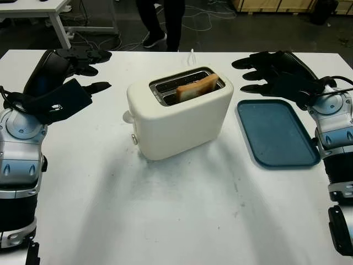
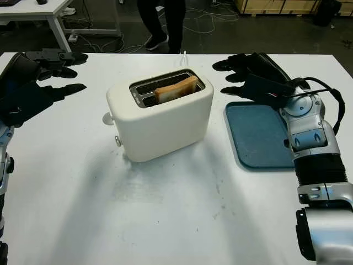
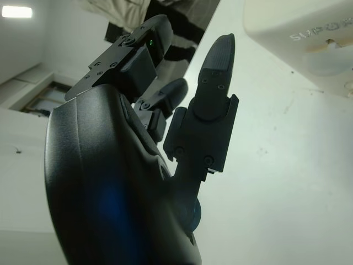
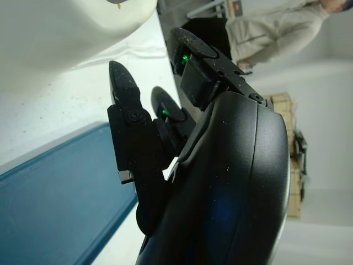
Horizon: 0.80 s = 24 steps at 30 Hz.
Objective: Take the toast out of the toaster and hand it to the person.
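A cream toaster (image 1: 179,116) stands in the middle of the white table (image 1: 165,221). One browned slice of toast (image 1: 197,88) sticks up from its nearer slot, leaning a little. My left hand (image 1: 83,69) hovers open to the left of the toaster, well apart from it. Right of the toaster, my right hand (image 1: 258,72) is open above the far edge of a blue tray (image 1: 276,132). A person (image 1: 162,22) in dark trousers stands beyond the table's far edge.
The blue tray lies flat with nothing on it, right of the toaster. The toaster's lever (image 1: 128,116) and knob face left. Cables (image 1: 204,19) run over the floor behind the table, and another white table (image 1: 33,8) stands at the far left.
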Motion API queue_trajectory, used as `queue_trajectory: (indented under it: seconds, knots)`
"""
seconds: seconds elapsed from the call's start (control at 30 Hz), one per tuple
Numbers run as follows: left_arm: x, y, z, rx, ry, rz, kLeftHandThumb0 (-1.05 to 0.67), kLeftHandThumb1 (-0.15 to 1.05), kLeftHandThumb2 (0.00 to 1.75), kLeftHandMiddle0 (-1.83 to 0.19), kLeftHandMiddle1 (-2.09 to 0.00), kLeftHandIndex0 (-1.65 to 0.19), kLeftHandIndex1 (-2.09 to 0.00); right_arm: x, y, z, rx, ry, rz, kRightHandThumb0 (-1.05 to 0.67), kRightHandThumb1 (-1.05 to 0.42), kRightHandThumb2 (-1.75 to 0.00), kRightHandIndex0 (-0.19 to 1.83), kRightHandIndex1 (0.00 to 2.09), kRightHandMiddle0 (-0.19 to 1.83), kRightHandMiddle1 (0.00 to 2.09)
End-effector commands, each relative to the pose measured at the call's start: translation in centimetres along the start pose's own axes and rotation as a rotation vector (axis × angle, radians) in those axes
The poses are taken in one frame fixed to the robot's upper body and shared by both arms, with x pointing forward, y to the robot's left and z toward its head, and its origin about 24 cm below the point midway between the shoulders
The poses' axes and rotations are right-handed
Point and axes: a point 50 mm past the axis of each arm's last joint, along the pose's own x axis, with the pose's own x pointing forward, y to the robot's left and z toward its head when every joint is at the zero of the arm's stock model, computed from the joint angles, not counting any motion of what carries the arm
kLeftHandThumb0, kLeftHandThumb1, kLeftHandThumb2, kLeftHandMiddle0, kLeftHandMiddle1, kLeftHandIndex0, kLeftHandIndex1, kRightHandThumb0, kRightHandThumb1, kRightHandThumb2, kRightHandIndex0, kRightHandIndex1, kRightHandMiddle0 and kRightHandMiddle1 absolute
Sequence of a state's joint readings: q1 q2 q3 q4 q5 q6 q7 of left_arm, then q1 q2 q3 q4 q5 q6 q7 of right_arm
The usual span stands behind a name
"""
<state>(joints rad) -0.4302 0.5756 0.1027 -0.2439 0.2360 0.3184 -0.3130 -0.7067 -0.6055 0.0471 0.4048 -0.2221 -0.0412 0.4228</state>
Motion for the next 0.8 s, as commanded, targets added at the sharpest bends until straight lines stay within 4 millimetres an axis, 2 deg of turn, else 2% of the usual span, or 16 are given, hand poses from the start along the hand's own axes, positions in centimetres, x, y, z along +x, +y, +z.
queue_trajectory:
  seconds: [0.0, 0.2, 0.3, 0.47, 0.6, 0.77]
  knots:
    - [0.0, 0.0, 0.2, 0.004, -0.011, 0.002, -0.41, 0.92, 0.09, -0.42, -0.74, -0.71, -0.01, 0.2, -1.2, 0.9, -0.026, -0.041, -0.044, -0.17, -0.85, 0.0, 0.73, 0.01, 0.68, 0.01]
    - [0.0, 0.1, 0.2, 0.013, -0.011, 0.0, -0.43, 0.92, 0.1, -0.42, -0.74, -0.71, -0.01, 1.0, -3.4, 3.2, -0.055, -0.164, -0.091, -0.22, -0.75, 0.0, 0.8, 0.04, 0.75, 0.04]
    - [0.0, 0.1, 0.2, 0.016, -0.014, -0.001, -0.43, 0.92, 0.1, -0.43, -0.75, -0.71, -0.01, 1.4, -4.9, 5.6, -0.089, -0.223, -0.106, -0.22, -0.7, 0.0, 0.84, 0.05, 0.78, 0.05]
    - [0.0, 0.1, 0.2, 0.013, -0.01, 0.002, -0.44, 0.92, 0.11, -0.43, -0.75, -0.71, -0.01, 1.9, -6.1, 9.3, -0.202, -0.335, -0.124, -0.27, -0.61, 0.0, 0.95, 0.1, 0.88, 0.08]
    - [0.0, 0.1, 0.3, 0.009, -0.004, -0.002, -0.44, 0.92, 0.11, -0.42, -0.74, -0.71, 0.0, 2.5, -6.1, 11.6, -0.257, -0.393, -0.112, -0.32, -0.57, 0.0, 1.01, 0.12, 0.94, 0.1]
    - [0.0, 0.1, 0.2, 0.008, -0.011, -0.001, -0.42, 0.92, 0.1, -0.43, -0.74, -0.71, -0.01, 3.5, -4.6, 12.6, -0.31, -0.402, 0.006, -0.47, -0.6, -0.01, 0.98, 0.09, 0.92, 0.07]
